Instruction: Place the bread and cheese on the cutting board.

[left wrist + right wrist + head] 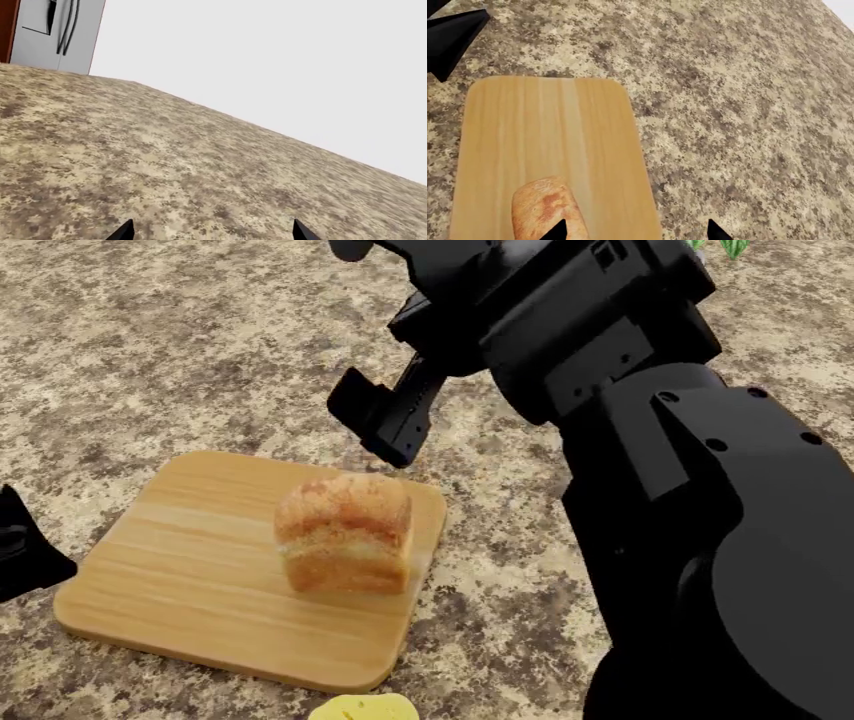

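The speckled granite counter (160,330) holds the light-brown wooden cutting board (187,580), the golden-crusted bread loaf (344,532) upright on it. The pale yellow cheese block (363,708) lies off the board's near edge, nearer the empty, spread right gripper (380,420) above the loaf than the also-spread left gripper (212,231).

1. My right arm fills the near right of the head view, reaching forward and across to the left, bulky dark links stacked one past the other.
2. My right gripper (387,425) hangs at its end, tilted downward, fingers parted with nothing between them.
3. In my right wrist view both fingertips (557,231) show spread apart.
4. My left gripper (210,231) shows two separated tips; its dark body (24,545) sits low at the left edge.
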Controlling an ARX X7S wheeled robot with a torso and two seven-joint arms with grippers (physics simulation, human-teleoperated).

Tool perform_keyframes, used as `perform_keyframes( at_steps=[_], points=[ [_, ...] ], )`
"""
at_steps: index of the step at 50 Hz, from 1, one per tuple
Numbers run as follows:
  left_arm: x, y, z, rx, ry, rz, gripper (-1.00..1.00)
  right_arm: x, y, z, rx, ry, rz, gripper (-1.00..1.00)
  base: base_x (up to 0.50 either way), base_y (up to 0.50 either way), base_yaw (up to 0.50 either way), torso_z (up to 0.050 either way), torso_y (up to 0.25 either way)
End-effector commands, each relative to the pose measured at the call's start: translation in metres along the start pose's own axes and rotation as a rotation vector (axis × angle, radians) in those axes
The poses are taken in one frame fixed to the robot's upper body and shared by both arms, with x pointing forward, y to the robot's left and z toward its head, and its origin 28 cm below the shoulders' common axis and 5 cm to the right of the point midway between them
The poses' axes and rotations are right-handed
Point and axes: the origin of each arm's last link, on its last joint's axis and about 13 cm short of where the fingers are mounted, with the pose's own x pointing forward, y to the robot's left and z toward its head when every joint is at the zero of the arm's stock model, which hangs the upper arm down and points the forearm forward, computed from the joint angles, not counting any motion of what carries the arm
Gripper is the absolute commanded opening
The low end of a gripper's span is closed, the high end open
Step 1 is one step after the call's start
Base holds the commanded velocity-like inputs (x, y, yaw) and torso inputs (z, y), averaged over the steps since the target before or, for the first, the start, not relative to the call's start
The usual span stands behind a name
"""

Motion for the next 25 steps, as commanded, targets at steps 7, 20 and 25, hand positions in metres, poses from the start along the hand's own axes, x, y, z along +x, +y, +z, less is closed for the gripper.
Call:
perform_keyframes(
  at_steps=[7,20,25],
  points=[
    [-0.017,-0.038,0.063,0.09,0.015,-0.223,1.0,-0.019,-0.008,0.008,0.052,-0.117,-0.302,1.0,0.0,0.0,0.0,0.0,0.0],
    [-0.024,-0.055,0.099,0.202,0.153,-0.452,1.0,-0.031,-0.006,-0.007,0.073,-0.131,-0.433,1.0,0.0,0.0,0.0,0.0,0.0],
    [-0.034,-0.059,0.106,0.218,0.18,-0.536,1.0,-0.037,0.001,-0.016,0.091,-0.126,-0.449,1.0,0.0,0.0,0.0,0.0,0.0]
  ],
)
